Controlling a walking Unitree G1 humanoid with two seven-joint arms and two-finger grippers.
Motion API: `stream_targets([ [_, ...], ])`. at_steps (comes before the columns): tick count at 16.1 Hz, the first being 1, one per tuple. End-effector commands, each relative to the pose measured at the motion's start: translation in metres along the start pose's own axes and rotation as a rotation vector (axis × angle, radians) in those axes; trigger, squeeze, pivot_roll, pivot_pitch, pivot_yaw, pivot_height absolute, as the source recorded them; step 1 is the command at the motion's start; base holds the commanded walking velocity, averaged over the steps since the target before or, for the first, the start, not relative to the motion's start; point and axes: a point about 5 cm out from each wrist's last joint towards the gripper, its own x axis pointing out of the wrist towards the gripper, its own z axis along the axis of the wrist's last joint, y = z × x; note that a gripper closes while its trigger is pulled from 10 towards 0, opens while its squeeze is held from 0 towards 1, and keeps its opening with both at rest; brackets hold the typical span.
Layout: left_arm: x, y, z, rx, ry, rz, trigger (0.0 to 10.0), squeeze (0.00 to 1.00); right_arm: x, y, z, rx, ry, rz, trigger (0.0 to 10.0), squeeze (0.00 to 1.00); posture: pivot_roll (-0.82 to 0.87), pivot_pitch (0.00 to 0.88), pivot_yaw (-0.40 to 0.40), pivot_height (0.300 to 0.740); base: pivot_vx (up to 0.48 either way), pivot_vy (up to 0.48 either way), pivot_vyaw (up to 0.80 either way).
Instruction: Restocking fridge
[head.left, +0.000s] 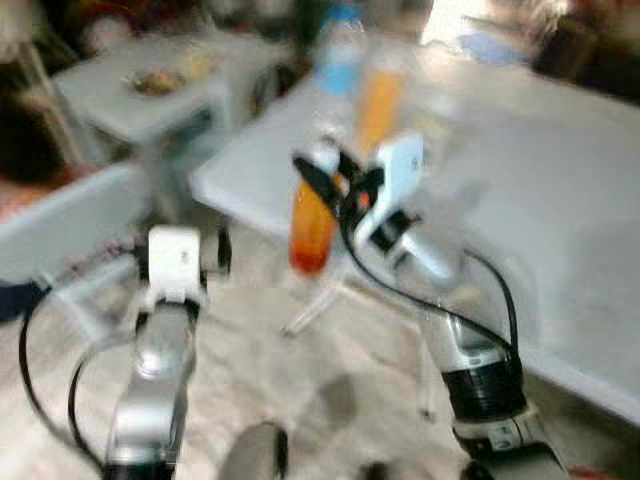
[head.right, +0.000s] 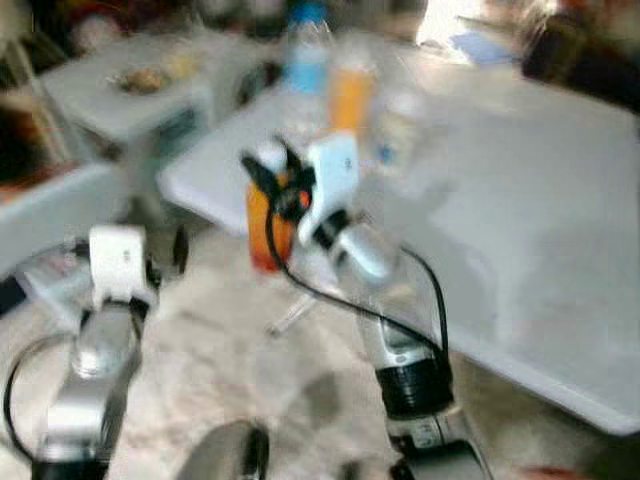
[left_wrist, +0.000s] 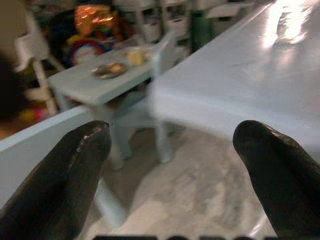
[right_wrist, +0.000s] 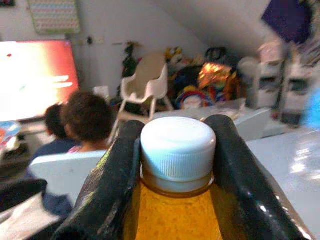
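Right hand (head.left: 335, 185): fingers (right_wrist: 117, 175) clamped on neck of juice bottle (head.left: 313, 230), just below white cap (right_wrist: 177, 147). Bottle held upright in air, beside near edge of bench (head.left: 560, 200), clear of its top.

Left hand (left_wrist: 170, 165): fingers wide apart, nothing between; held over floor (left_wrist: 200, 200), a little above bench height, near bench corner.

Left on bench, blurred: orange bottle (head.left: 380, 105); blue-labelled bottle (head.left: 340, 50) beside it.

Surroundings: small table (left_wrist: 100, 82) with plate (left_wrist: 107, 70); high chair (right_wrist: 147, 82); two seated persons facing lit screen (right_wrist: 35, 75).

Fridge: location cannot be told.

Progress, judged: early. One bottle lifted; carrying to fridge and shelving not yet done; at least two bottles yet to fetch.
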Motion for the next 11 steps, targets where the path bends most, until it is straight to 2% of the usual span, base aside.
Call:
stream_targets([
  [1, 0.001, 0.004, 0.004, 0.015, -0.027, 0.011, 10.0, 0.00, -0.003, -0.004, 0.000, 0.008, -0.008, -0.016, 10.0, 0.00, 0.09, 0.056, -0.015, 0.740, 0.000, 0.000, 0.80],
  [4, -0.009, 0.015, -0.006, 0.035, -0.031, 0.040, 10.0, 0.00, -0.015, -0.013, -0.018, 0.009, 0.045, -0.071, 10.0, 0.00, 0.07, 0.032, -0.024, 0.740, 0.000, 0.000, 0.80],
  [6, -0.019, 0.021, -0.024, 0.039, -0.001, 0.038, 10.0, 0.00, -0.028, -0.020, -0.038, 0.061, 0.103, -0.162, 10.0, 0.00, 0.08, 0.030, -0.048, 0.740, 0.000, 0.000, 0.80],
  [7, -0.022, 0.022, -0.038, 0.054, 0.040, 0.021, 10.0, 0.00, -0.036, -0.021, -0.049, 0.024, 0.132, -0.177, 10.0, 0.00, 0.08, 0.031, -0.050, 0.740, 0.000, 0.000, 0.80],
  [8, -0.023, 0.022, -0.041, 0.063, 0.047, 0.011, 10.0, 0.00, -0.042, -0.021, -0.056, -0.015, 0.145, -0.179, 10.0, 0.00, 0.10, 0.025, -0.053, 0.740, 0.000, 0.000, 0.80],
  [11, -0.026, 0.031, -0.029, 0.082, -0.001, 0.042, 10.0, 0.00, -0.051, -0.039, -0.055, -0.170, 0.172, -0.204, 10.0, 0.00, 0.12, 0.027, -0.010, 0.740, 0.000, 0.000, 0.80],
])
